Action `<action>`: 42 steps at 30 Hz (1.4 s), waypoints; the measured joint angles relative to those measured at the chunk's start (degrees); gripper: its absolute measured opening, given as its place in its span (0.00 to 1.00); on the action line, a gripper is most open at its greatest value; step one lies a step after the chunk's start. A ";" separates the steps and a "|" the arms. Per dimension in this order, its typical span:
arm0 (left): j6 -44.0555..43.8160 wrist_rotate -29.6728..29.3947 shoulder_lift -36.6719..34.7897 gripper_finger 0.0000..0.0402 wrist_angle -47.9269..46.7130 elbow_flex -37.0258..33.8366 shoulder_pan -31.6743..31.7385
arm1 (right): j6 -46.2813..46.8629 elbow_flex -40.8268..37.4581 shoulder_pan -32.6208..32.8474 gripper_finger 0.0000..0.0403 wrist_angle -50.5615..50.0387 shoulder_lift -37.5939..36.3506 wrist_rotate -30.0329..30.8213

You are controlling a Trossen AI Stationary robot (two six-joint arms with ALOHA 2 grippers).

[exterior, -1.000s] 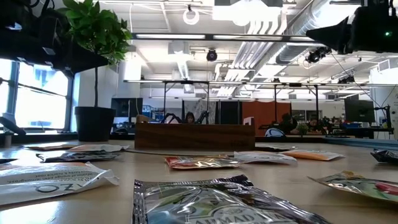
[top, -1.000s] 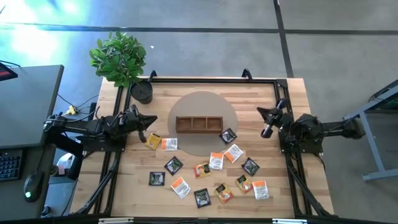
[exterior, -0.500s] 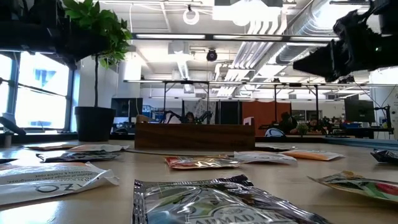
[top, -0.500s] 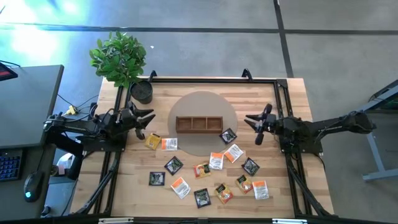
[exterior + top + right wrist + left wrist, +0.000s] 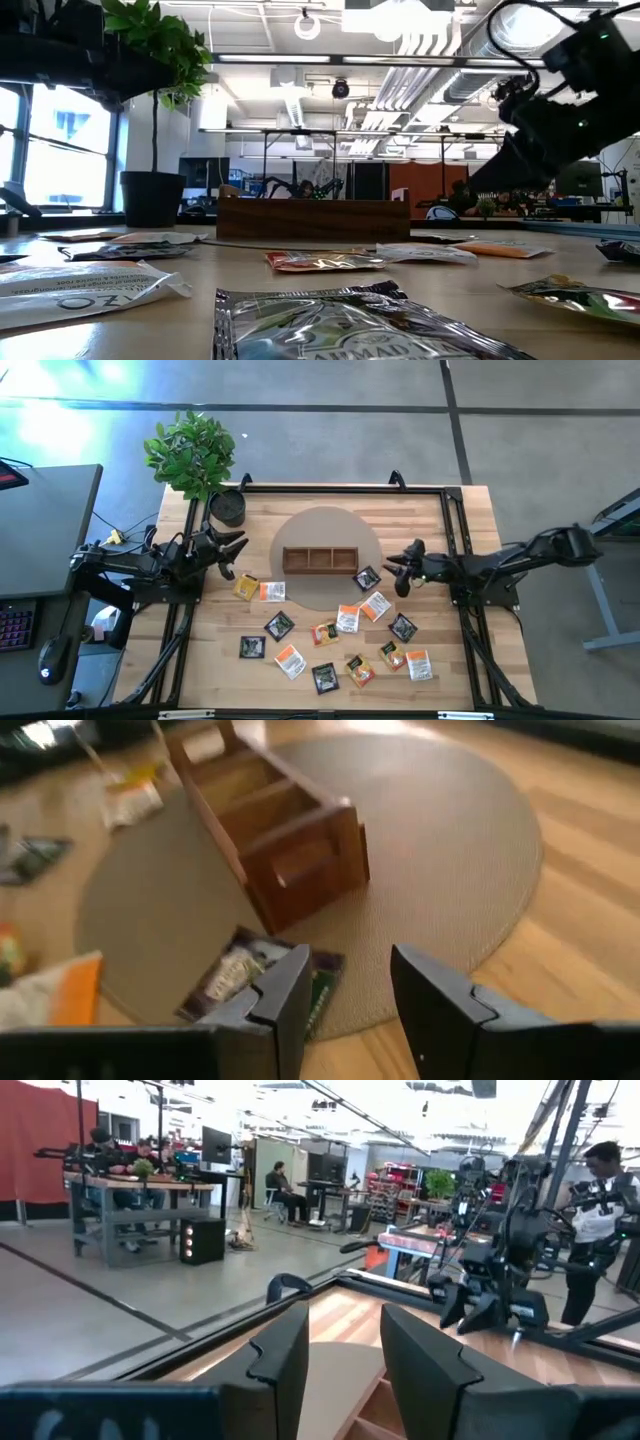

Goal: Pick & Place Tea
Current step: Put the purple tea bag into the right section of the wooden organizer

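Right claw (image 5: 400, 568) open, empty, above the black tea packet (image 5: 366, 578) at the tray's (image 5: 319, 559) 4 o'clock. I'd descend squarely, pinching one edge. Left claw (image 5: 229, 556) open, idle at 9 o'clock.

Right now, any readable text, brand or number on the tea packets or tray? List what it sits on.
"ZO": letters, possibly the tail of a longer word, on the white packet nearest the low camera, at its left.
Silver foil packet in the low view foreground: print partly readable, looks like "AHMAD".
Black packet ahead of the right gripper: label blurred.
Wooden tray: no text visible.
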 joint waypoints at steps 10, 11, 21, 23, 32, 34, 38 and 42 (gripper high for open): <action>-2.87 -0.06 0.00 0.32 -0.06 0.09 0.00 | -0.44 8.10 0.00 0.33 0.08 18.16 -1.38; -2.88 -0.06 0.00 0.32 -0.07 0.09 0.00 | -0.44 8.62 0.00 0.33 0.03 19.68 -2.05; -2.77 -0.06 0.00 0.32 -0.29 0.11 0.00 | 1.35 10.40 0.00 0.31 2.91 30.00 -2.18; -2.72 -0.08 0.00 0.32 -0.34 0.13 0.00 | 1.35 10.43 0.20 0.28 3.25 30.93 -2.06; -2.70 -0.08 0.00 0.32 -1.57 0.15 0.00 | -5.14 10.32 0.39 0.02 3.01 31.28 -1.41; -2.71 -0.08 0.00 0.32 -1.56 0.15 0.00 | -6.94 10.27 0.39 0.03 3.81 31.00 -1.75; -2.72 -0.08 0.00 0.32 -1.57 0.15 0.00 | -7.70 10.03 0.45 0.01 2.84 27.77 -3.28; -2.72 -0.08 0.00 0.32 -1.59 0.15 0.00 | -7.70 9.97 0.45 0.03 -0.48 22.53 -6.53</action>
